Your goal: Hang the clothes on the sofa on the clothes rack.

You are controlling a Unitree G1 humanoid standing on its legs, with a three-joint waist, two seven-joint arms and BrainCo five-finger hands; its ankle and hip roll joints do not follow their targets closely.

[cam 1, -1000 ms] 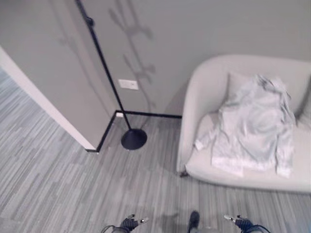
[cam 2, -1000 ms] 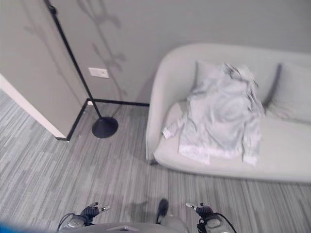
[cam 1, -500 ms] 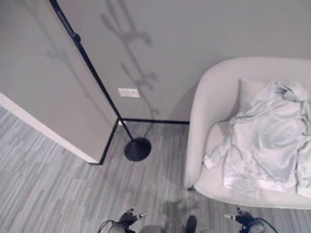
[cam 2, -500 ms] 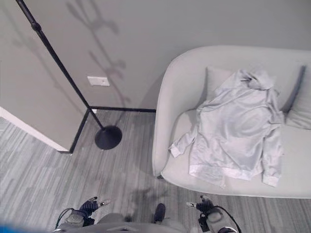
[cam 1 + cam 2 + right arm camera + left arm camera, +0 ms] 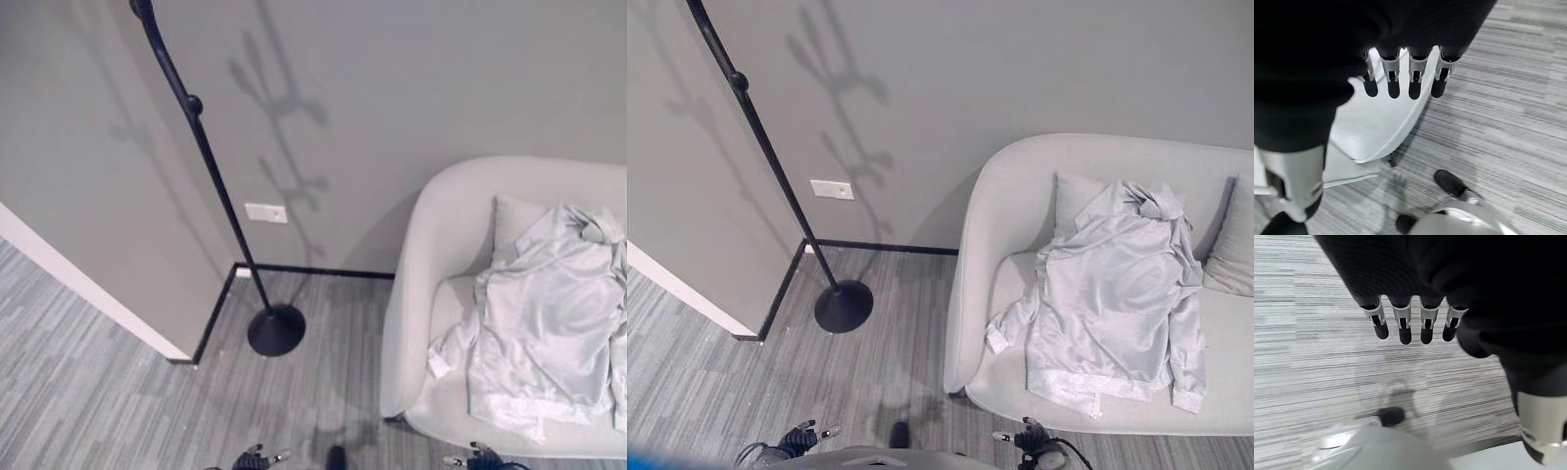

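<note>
With both the left hand and right hand hanging empty, fingers straight, it should step up to the sofa and gather the pale jacket near its collar for the clothes rack.

The jacket lies on the sofa seat, its top against the backrest. The clothes rack stands on the floor left of the sofa, near the wall corner.
</note>
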